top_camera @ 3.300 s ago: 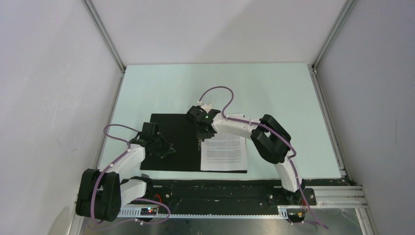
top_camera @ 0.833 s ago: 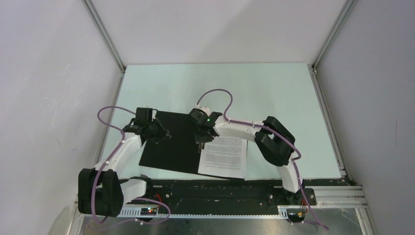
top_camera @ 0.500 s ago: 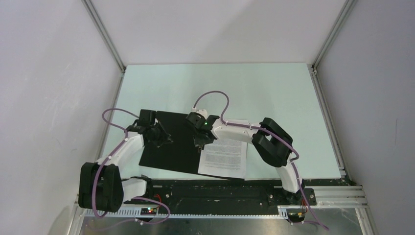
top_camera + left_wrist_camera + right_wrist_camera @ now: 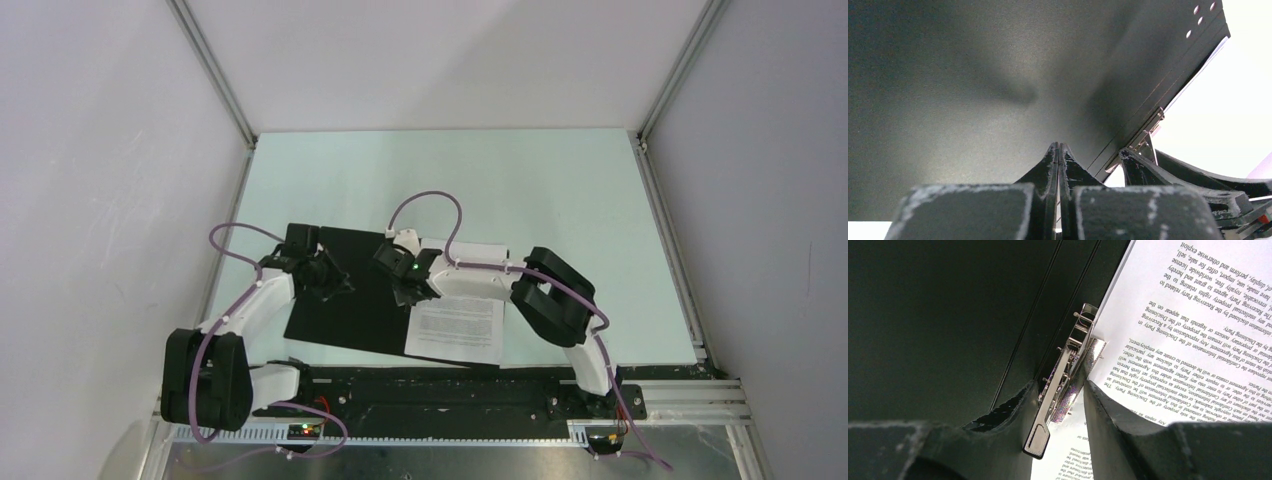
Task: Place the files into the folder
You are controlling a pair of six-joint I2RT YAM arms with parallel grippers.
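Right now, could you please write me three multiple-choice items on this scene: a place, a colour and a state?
1. Where on the folder do the files lie? A) left half B) right half C) underneath
2. The folder's inside is: A) red B) white C) black
3. The fingers of the left gripper are: A) closed B) spread wide C) around a pen
Answers: 1 B, the sheets lie right of the clip; 2 C, the open cover shows black; 3 A, the fingertips meet in the wrist view.
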